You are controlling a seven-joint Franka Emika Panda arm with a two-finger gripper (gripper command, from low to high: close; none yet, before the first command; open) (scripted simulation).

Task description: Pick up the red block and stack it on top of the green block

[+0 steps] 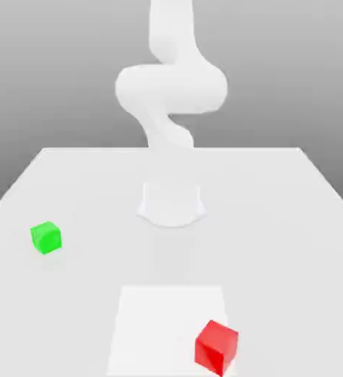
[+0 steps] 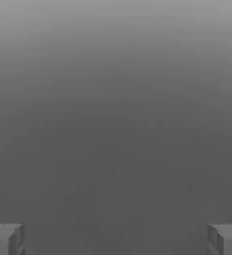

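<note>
The red block (image 1: pixel 217 346) is a small bright red cube that rests on the white table (image 1: pixel 277 221), near the front on the exterior view's right. Farther back, on the exterior view's left, the green block (image 1: pixel 46 238) sits alone on the table, well apart from the red one. The white arm (image 1: pixel 171 88) rises from its base at the middle of the table. In the hand view my gripper (image 2: pixel 116 240) is open, its two grey fingertips (image 2: pixel 6 239) far apart with nothing between them and plain grey behind.
The arm's round base (image 1: pixel 171 205) stands mid-table between the blocks and the far edge. A lighter square patch (image 1: pixel 160 324) lies flat on the table at the front, and the red block sits at its corner.
</note>
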